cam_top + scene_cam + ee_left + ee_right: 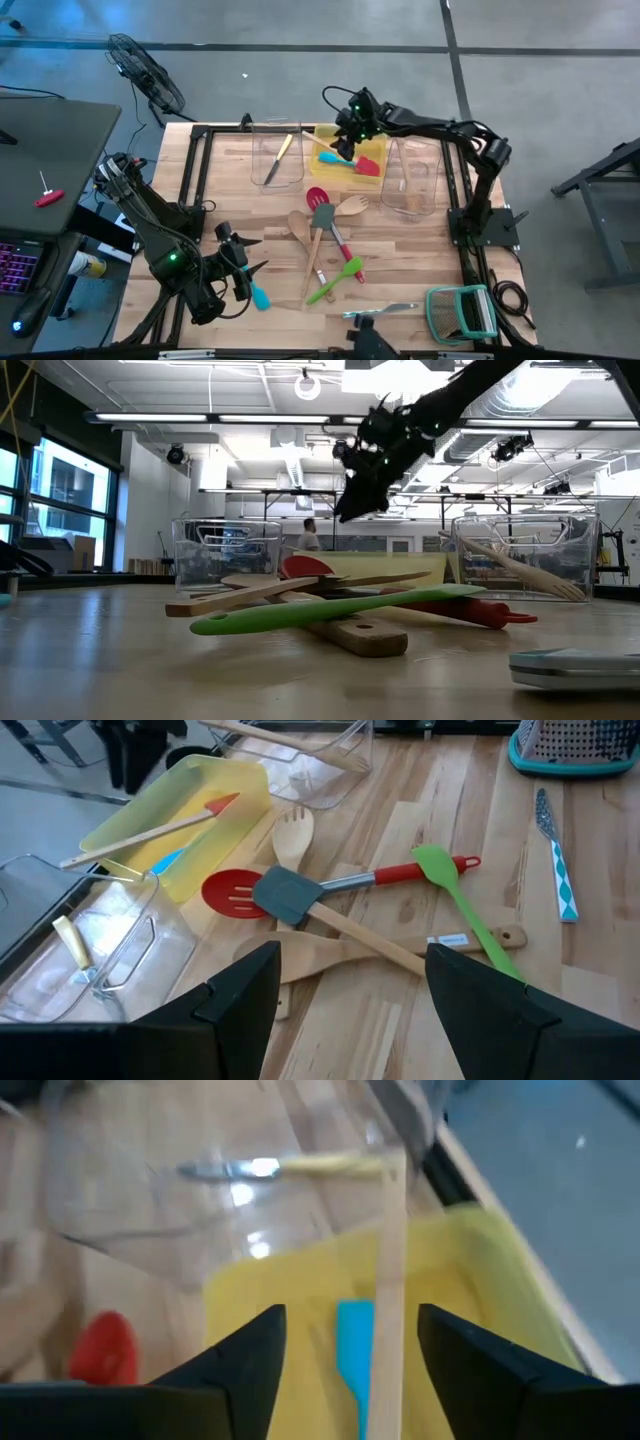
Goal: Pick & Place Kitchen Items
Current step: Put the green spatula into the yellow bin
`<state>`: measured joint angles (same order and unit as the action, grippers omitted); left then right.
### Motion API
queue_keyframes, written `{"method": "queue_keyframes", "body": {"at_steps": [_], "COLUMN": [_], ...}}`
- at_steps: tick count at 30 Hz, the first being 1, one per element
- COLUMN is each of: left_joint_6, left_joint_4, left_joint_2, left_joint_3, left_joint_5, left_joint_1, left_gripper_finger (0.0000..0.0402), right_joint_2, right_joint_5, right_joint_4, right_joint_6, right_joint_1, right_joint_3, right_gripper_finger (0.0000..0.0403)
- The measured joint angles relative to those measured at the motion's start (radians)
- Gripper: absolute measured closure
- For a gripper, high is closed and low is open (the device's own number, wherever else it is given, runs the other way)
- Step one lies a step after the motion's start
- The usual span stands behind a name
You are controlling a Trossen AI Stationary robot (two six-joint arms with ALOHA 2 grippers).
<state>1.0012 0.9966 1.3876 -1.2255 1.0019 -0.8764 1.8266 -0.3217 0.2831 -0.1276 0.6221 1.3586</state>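
We take the yellow bin [372,146] at the far edge of the wooden surface [230,215] as our landmark. The right gripper [345,140] hangs over it with its fingers [235,1370] spread apart and empty. Inside the bin lie a blue spatula [352,1342] and a wooden-handled utensil [388,1290], probably a red-tipped spatula, though the wrist view is blurred. A yellow-handled knife [278,158] rests in the clear bin [276,155] just beside the yellow one. Nearer the front from the yellow bin, a pile of utensils [325,240] lies crossed: red slotted spoon [228,892], grey spatula [287,892], green spatula [458,905], wooden fork [291,832]. The left gripper [240,272] waits well apart, near the front, fingers open, empty.
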Motion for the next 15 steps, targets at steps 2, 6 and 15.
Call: {"method": "queue_keyframes", "body": {"at_steps": [2, 6, 15], "left_joint_6": [0.000, 0.003, 0.145], "left_joint_4": [0.000, -0.001, -0.012], "left_joint_2": [0.000, 0.000, 0.000], "left_joint_3": [0.000, 0.000, 0.000], "left_joint_5": [0.000, -0.003, -0.020], "left_joint_1": [0.000, 0.000, 0.000], "left_gripper_finger": [0.0158, 0.0158, 0.0158], "right_joint_2": [-0.043, -0.151, -0.365], "right_joint_5": [0.006, -0.032, -0.068], "right_joint_4": [-0.003, 0.001, 0.159], "right_joint_6": [-0.008, -0.030, -0.113], "right_joint_1": [-0.025, -0.087, -0.295], "right_joint_3": [0.000, 0.000, 0.001], "right_gripper_finger": [0.0167, 0.0144, 0.0137]}}
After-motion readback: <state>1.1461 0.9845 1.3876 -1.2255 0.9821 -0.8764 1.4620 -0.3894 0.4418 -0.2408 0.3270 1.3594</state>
